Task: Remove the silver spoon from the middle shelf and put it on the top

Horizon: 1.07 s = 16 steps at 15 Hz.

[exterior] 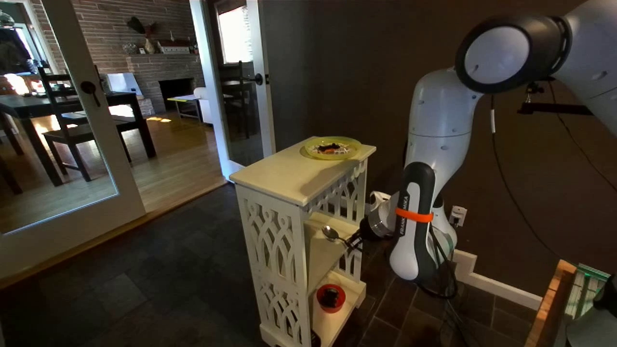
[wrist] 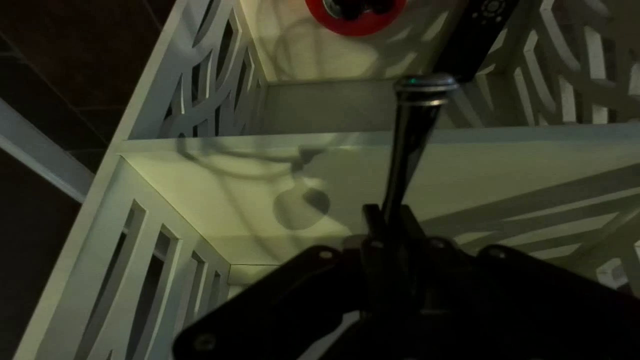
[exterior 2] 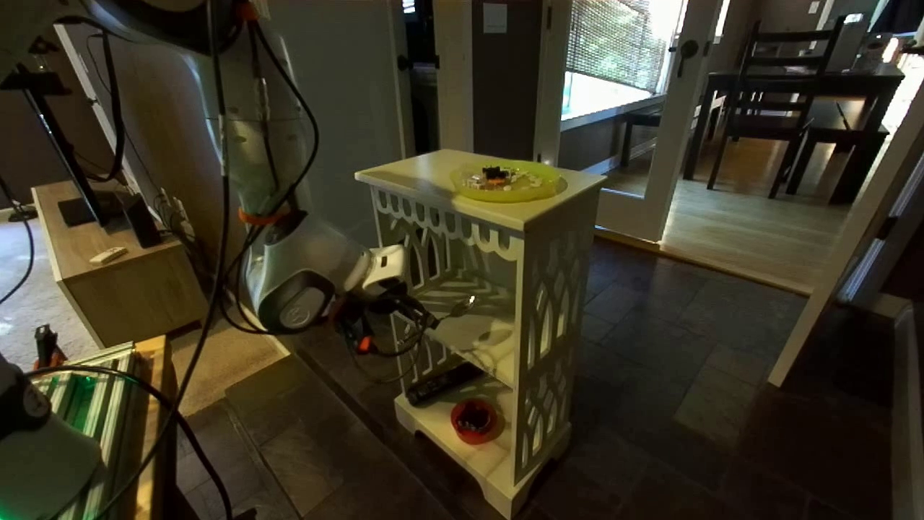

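The silver spoon (exterior: 330, 233) is held by its handle in my gripper (exterior: 355, 241). Its bowl points into the stand, also seen in an exterior view (exterior 2: 463, 306). In the wrist view its handle (wrist: 411, 135) sticks out past the shut fingertips (wrist: 391, 215), toward the stand's open front. The spoon appears a little above the middle shelf (exterior: 320, 253), and a shadow falls on that board (wrist: 240, 175). The spoon's bowl is hidden in the wrist view. The top (exterior: 279, 171) is the cream panel above my gripper; it also shows in an exterior view (exterior 2: 426, 167).
A yellow-green plate (exterior: 356, 146) with small items stands on one end of the top. A red bowl (exterior: 331, 306) and a black remote (exterior 2: 444, 383) are on the lowest board. Lattice sides (exterior 2: 552, 325) and a scalloped rail (exterior 2: 447, 224) enclose the middle opening.
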{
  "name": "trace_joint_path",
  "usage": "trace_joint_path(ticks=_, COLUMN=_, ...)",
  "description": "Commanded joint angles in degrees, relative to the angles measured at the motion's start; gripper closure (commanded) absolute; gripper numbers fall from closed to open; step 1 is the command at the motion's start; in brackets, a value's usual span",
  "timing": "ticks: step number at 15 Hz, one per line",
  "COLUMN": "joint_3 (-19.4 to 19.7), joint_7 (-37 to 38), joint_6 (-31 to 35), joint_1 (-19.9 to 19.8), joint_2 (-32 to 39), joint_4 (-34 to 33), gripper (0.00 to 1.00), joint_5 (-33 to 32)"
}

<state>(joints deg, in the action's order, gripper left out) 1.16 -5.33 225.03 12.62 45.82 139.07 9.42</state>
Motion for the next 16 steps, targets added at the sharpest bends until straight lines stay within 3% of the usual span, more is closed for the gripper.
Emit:
trace_joint_path(ticks=1, joint_3=-1.3, joint_7=2.3, joint_6=0.7, joint_1=1.0, joint_2=-8.2, joint_4=10.4, gripper=0.98, joint_5=4.7)
trace_joint_path(ticks=8, joint_3=-3.5, joint_7=11.2, joint_6=0.1, joint_1=4.0, joint_2=-11.9, joint_4=21.6, gripper=0.98, joint_5=23.3)
trace_joint_path(ticks=11, joint_3=-6.6, joint_7=10.5, joint_6=0.8, joint_1=4.2, joint_2=-10.0, joint_4=19.2, gripper=0.98, joint_5=36.9)
trace_joint_path(ticks=16, joint_3=-10.9, joint_7=5.7, joint_6=6.5, joint_1=4.3, joint_2=-13.8, joint_4=18.6, gripper=0.98, joint_5=52.5)
